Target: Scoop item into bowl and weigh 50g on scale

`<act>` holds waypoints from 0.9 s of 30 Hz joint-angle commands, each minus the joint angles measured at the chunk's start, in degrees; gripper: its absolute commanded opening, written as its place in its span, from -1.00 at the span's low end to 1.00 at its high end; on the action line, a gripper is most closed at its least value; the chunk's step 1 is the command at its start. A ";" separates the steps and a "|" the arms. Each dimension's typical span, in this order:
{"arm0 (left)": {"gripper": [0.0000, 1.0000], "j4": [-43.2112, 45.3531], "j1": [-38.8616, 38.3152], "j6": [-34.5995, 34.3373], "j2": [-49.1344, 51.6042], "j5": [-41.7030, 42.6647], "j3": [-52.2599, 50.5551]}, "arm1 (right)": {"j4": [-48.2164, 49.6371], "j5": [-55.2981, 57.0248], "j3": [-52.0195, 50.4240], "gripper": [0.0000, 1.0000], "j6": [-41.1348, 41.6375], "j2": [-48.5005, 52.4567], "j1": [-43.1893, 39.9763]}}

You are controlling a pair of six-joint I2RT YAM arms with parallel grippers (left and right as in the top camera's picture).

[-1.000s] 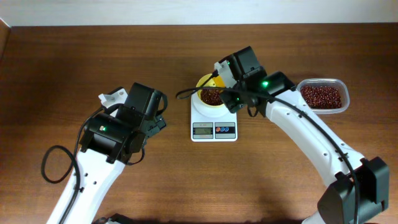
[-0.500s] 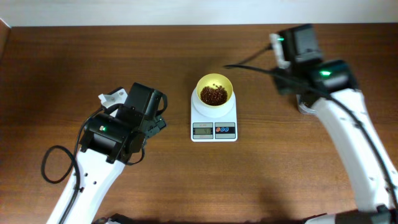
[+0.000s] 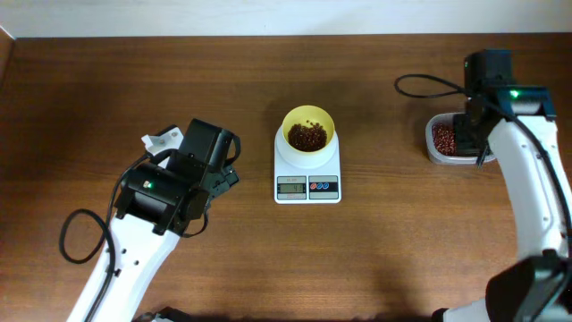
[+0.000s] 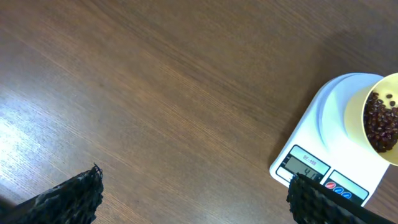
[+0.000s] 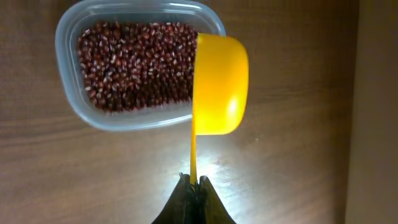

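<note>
yellow scoop [image 5: 219, 84] is pinched by its handle in your right jaws, shut tight, tipped on edge at the rim of the clear tub [image 5: 62, 43] of beans [image 5: 134, 62] — scooping step. some beans sit in the bowl [image 3: 320, 114] on the scale [image 3: 284, 165]. left jaws gape wide, empty, over bare bench [image 4: 155, 93]. next you'd likely dip, level, carry to the bowl — display unreadable.

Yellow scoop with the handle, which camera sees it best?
The right wrist view. There the whole scoop fills the middle, its thin handle pinched by the shut right gripper, its cup at the rim of the clear container of beans. Overhead, the right arm hides it. The left wrist view misses it entirely.
</note>
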 commanded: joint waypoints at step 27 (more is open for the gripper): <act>0.98 -0.07 0.24 0.07 -0.68 -0.52 0.11 | 4.20 -2.25 -0.61 -0.92 1.09 13.33 0.11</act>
